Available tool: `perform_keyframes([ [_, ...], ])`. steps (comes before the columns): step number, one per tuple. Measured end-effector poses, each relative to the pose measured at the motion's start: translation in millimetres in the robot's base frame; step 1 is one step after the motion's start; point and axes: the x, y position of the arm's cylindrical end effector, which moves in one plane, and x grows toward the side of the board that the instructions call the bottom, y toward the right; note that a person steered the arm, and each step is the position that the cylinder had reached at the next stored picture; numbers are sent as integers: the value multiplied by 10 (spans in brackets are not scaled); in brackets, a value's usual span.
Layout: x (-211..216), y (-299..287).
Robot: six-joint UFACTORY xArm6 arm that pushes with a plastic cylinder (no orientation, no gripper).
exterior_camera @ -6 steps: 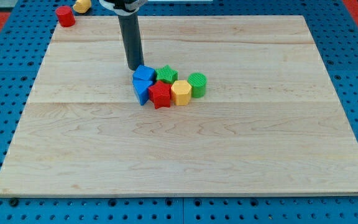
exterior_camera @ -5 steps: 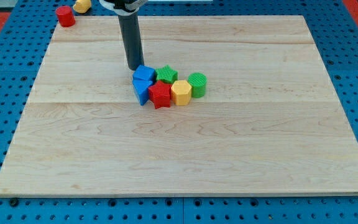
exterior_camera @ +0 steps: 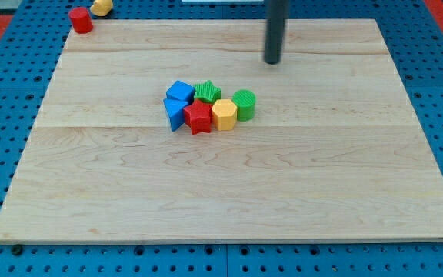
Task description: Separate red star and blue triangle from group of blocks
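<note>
Near mid-board, slightly toward the view's top and left of centre, six small plastic blocks sit bunched together on the pale wooden table top [exterior_camera: 229, 192]. Red star-shaped block [exterior_camera: 199, 117] is at the bottom edge of the cluster, touching the blue triangular block [exterior_camera: 174, 113] on its left and the yellow hexagon-ish block [exterior_camera: 224, 114] on its right. Blue cube-like block [exterior_camera: 180, 91] sits just above the blue triangular one, touching it. Green star-shaped block [exterior_camera: 206, 92] is behind the red star, betw. the blue cube and the green round ribbed block [exterior_camera: 244, 104], which closes the group's right end.

My tip [exterior_camera: 273, 61], the lower end of the straight dark rod, is up and to the view's right of the cluster, well apart from it, touching no block. No jaws on this rig, just the rod, so nothing to open or clamp.

At the view's top left corner, a red cylinder block [exterior_camera: 81, 19] stands on the board's corner w/ a yellow block [exterior_camera: 101, 7] near it, partly cut by the frame; shape unclear.
</note>
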Motion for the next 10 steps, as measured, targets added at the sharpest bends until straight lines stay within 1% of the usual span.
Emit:
perform_keyframes([
  [1, 877, 40],
  [2, 1231, -111],
  [3, 1237, -630],
  [4, 1210, -985],
  [5, 888, -1096],
  [6, 787, -690],
  [7, 439, -541],
  [8, 197, -397],
  [9, 974, -406],
  [10, 1124, -1024],
])
